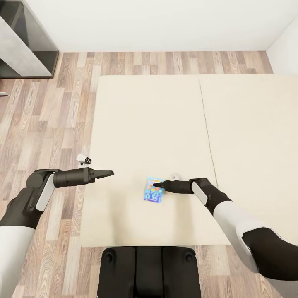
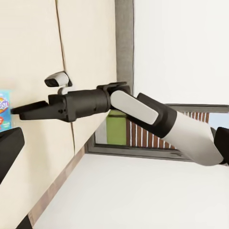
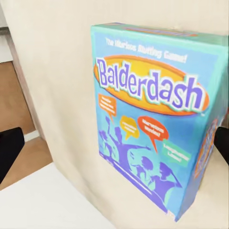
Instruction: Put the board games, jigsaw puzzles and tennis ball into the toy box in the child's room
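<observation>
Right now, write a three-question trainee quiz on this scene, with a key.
1. True or false: the board game lies flat on the bed.
2. Which gripper is at the game's edge? A) left gripper B) right gripper
3. Fill in: the title printed on the box lid reads ____.

Key: 1 true. 2 B; its tips meet the box's right edge in the head view, while the left gripper hangs apart from the box, over the bed's left side. 3 Balderdash, readable in the right wrist view.
</observation>
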